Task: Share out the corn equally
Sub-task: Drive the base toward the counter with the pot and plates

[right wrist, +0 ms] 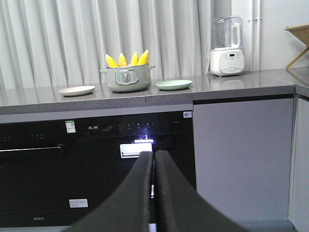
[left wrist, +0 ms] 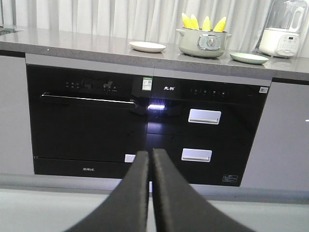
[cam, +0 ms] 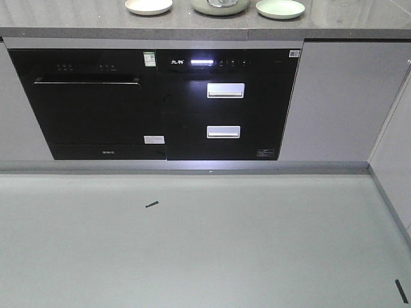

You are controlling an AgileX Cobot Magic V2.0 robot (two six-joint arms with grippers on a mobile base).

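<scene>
Corn cobs (left wrist: 203, 22), four of them, stand upright in a green pot (left wrist: 203, 43) on the counter, far above and right of the left gripper (left wrist: 150, 153), whose jaws are pressed together on nothing.

In the right wrist view, the right gripper (right wrist: 154, 154) is equally closed and empty, and the pot sits above and left of it.

In the front view, the pot's edge shows between a cream plate (cam: 148, 6) and a green plate (cam: 280, 8).

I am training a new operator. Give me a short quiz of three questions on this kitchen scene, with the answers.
1. How many corn cobs stand in the pot?
2. True or false: the cream plate and the green plate already hold corn.
3. The left hand and the right hand are: A open, B shut and empty, C shut on a cob.
Key: 1 four; 2 false, both plates are bare; 3 B.
</scene>
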